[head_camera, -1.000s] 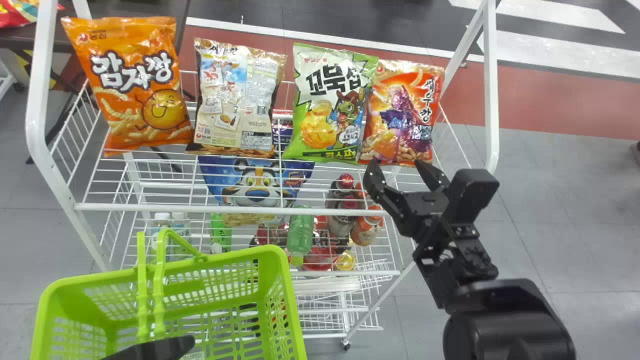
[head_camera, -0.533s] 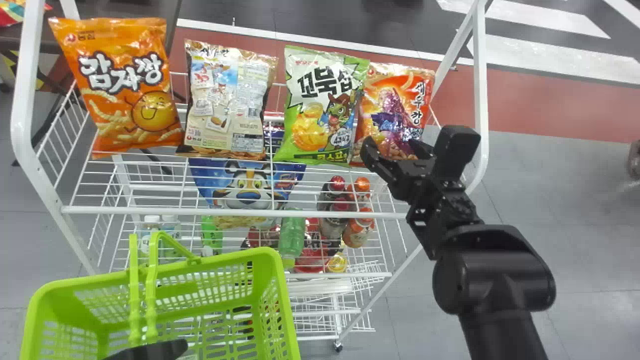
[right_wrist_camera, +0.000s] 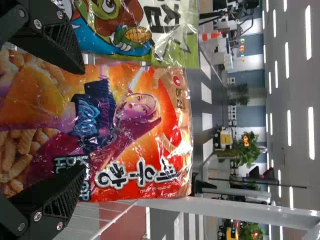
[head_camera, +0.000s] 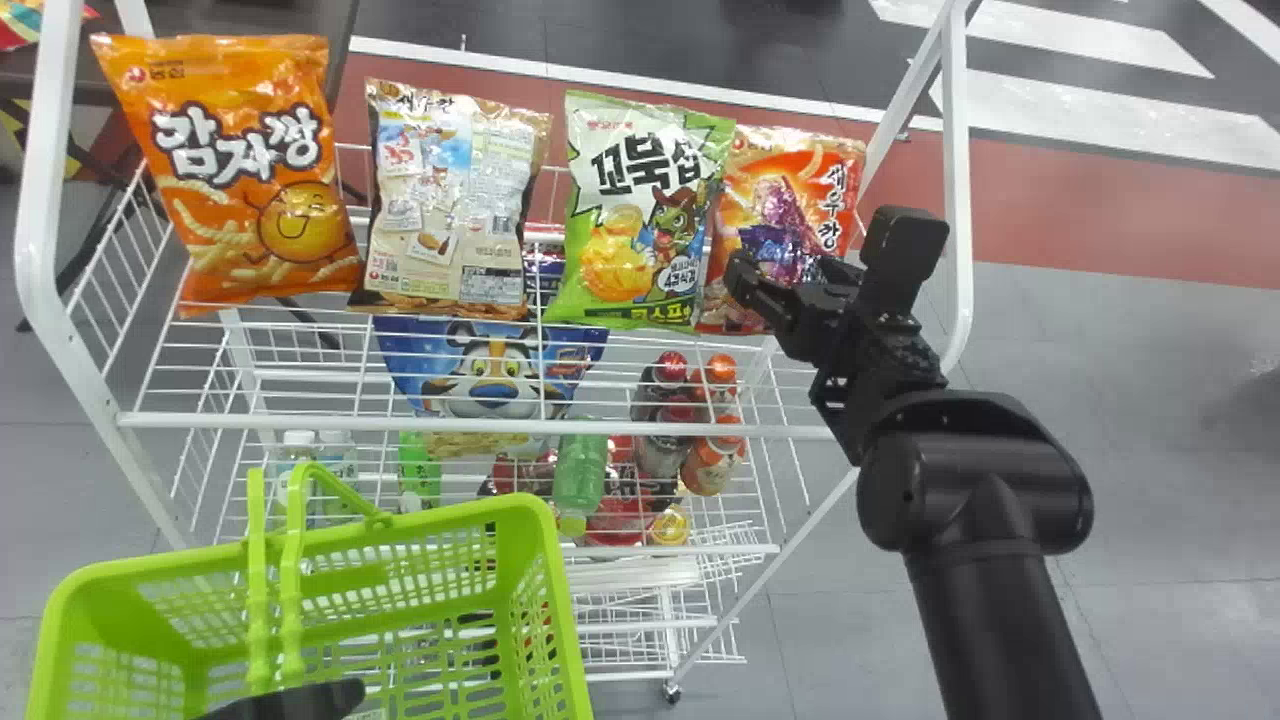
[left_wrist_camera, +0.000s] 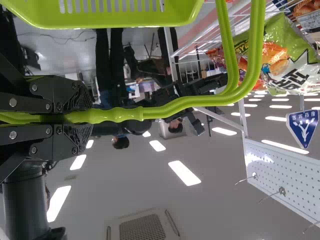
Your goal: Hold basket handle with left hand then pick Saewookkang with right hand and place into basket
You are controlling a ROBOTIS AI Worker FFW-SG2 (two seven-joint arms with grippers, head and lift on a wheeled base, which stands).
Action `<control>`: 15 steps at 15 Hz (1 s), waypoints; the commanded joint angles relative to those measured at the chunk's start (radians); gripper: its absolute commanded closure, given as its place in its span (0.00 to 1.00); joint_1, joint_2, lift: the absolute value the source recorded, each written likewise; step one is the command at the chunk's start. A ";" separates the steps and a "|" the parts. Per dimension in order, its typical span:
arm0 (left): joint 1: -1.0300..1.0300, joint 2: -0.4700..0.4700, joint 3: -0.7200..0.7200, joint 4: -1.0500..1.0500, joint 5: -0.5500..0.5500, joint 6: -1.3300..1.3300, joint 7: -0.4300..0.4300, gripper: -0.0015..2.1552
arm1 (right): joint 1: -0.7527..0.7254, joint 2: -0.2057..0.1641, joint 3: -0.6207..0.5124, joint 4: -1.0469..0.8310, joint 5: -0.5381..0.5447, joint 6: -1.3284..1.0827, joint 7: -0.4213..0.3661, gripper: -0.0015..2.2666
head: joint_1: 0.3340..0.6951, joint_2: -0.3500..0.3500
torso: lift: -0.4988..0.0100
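Green basket handle point(left_wrist_camera: 200, 102) sits pinched in the left gripper point(left_wrist_camera: 91, 115); the right gripper point(right_wrist_camera: 84, 120) is spread astride the red Saewookkang point(right_wrist_camera: 150, 135) at the rack's point(head_camera: 470, 425) right edge; grasp, lift and drop into the basket point(head_camera: 560, 600) remain

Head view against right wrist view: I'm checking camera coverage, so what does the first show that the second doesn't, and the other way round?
Head view: the green basket, the bag with the smiling face, the blue tiger bag and the green bottle below.

Right wrist view: ceiling lights, a traffic cone and a leafy plant.

Both: the red-orange snack bag, the green-and-white bag beside it, part of the white rack and the right hand.
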 commanded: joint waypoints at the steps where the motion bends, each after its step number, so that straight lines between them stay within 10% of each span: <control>1: 0.000 0.002 0.002 0.000 0.000 0.032 -0.002 1.00 | -0.046 -0.001 -0.005 0.033 0.016 0.062 -0.002 0.05 | 1.00 0.11 | 0.94; 5: 0.002 0.002 -0.001 0.000 0.000 0.032 -0.003 1.00 | -0.085 -0.001 0.014 0.076 0.058 0.086 -0.002 0.06 | 1.00 0.10 | 0.94; 11: 0.002 0.005 -0.001 0.000 0.000 0.032 -0.008 1.00 | -0.091 -0.004 0.004 0.091 0.055 0.132 -0.001 0.94 | 1.00 0.09 | 0.94; 15: 0.002 0.005 -0.006 -0.005 0.000 0.032 -0.007 1.00 | -0.053 -0.005 -0.006 0.052 0.055 0.117 -0.007 0.99 | 1.00 0.08 | 0.94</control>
